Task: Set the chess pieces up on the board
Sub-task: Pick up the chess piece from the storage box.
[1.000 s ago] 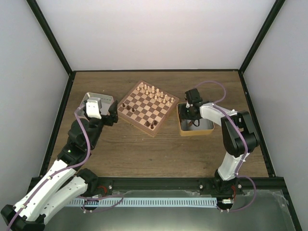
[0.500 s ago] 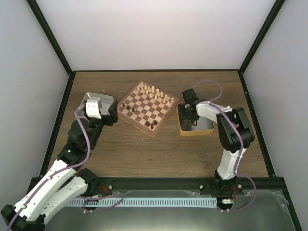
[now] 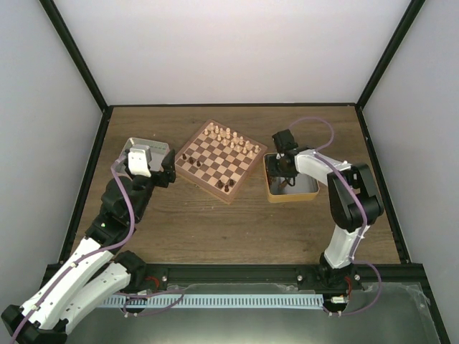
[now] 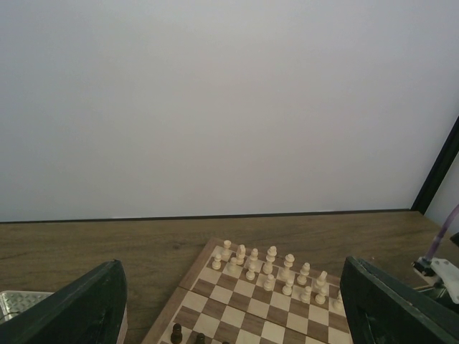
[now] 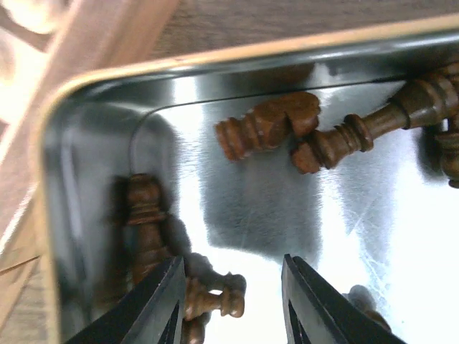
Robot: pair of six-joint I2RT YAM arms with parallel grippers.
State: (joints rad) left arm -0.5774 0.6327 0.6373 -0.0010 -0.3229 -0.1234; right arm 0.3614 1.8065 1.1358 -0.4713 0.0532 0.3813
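Left tin [image 3: 162, 148] and right tin [image 3: 294, 198] lie on wooden table [image 3: 215, 222]; cream pieces [image 3: 229, 136] form 2 rows.

A brown wood-grain table [image 3: 215, 229] stands closed in on three sides by plain white walls [image 3: 229, 50], with black frame struts [image 3: 75, 54] rising at the back corners and soft, even light casting only faint shadows.

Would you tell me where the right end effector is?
In the top view, the right end effector hangs in the tin right of the board, over dark chess pieces.
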